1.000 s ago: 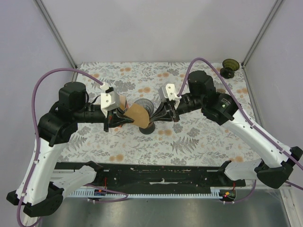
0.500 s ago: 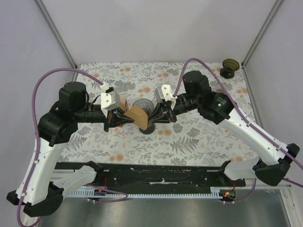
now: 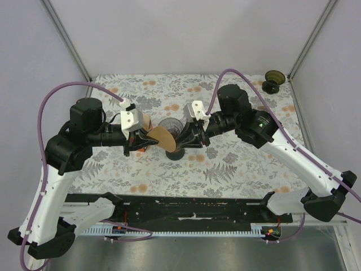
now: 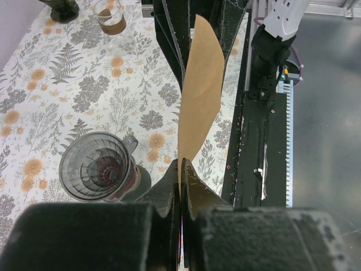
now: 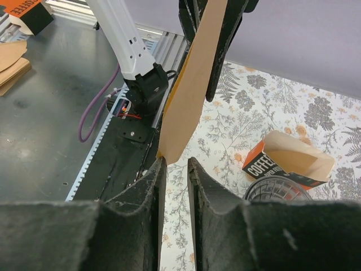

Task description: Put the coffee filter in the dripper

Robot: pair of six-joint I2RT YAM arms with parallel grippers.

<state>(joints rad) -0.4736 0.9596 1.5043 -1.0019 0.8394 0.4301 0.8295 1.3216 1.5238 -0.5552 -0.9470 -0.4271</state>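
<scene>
Top external view has the paper filter (image 3: 163, 135) high above the dripper (image 3: 174, 125), its long axis running from the left gripper (image 3: 149, 138), clenched on one corner, to the right gripper (image 5: 175, 164), whose parted jaws meet its far tip ungripped.
</scene>
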